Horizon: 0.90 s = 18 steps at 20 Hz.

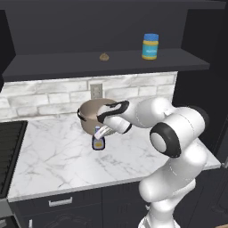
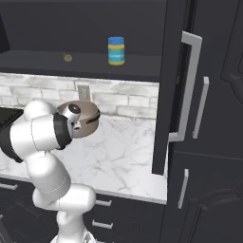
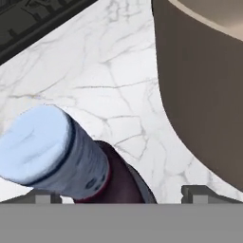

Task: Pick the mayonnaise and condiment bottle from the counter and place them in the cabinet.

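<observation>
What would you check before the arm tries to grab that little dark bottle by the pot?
1. Yellow blue-lidded mayonnaise jar on the dark cabinet shelf: ok.
2. Small dark blue-capped condiment bottle upright on the white marble counter: ok.
3. Gripper beside the bottle's neck: ok.
4. Bottle cap centred between the fingertips: not ok, it sits toward one.
5. Gripper open: ok.
6. Brown pot close beside: tight.

kitchen | marble counter (image 1: pixel 53 156) | brick backsplash (image 1: pixel 44 95) | pot (image 1: pixel 91 113) | stove (image 1: pixel 9 147)
</observation>
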Motion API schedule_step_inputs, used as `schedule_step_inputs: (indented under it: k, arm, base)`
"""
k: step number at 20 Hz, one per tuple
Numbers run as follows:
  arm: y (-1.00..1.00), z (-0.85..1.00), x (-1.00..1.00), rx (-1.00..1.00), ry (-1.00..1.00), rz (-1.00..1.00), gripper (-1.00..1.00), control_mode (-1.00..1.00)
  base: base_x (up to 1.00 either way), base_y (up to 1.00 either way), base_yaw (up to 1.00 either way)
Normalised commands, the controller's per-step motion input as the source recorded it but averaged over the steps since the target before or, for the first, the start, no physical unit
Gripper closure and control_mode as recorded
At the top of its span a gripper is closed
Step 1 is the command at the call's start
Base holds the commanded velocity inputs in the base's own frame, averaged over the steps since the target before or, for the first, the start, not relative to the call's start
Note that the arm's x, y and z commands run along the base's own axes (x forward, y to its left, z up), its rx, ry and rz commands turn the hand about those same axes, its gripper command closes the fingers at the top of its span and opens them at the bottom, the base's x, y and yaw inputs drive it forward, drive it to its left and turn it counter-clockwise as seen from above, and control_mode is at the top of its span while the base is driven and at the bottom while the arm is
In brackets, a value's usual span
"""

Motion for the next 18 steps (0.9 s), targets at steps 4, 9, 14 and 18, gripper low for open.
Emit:
schedule_step_inputs:
  k: [4, 9, 14, 18]
  arm:
    - [0.37, -0.30, 0.00, 0.00, 0.00, 0.09, -1.00, -1.00]
    - [0.25, -0.29, 0.00, 0.00, 0.00, 0.09, 1.00, -1.00]
    - [0.03, -0.04, -0.15, 0.00, -0.01, 0.03, 1.00, -1.00]
    - [0.00, 0.20, -0.67, 0.00, -0.09, 0.00, 1.00, -1.00]
  base:
    - [0.00, 0.00, 0.00]
    - [0.00, 0.00, 0.00]
    - [0.00, 0.00, 0.00]
    - [0.00, 0.00, 0.00]
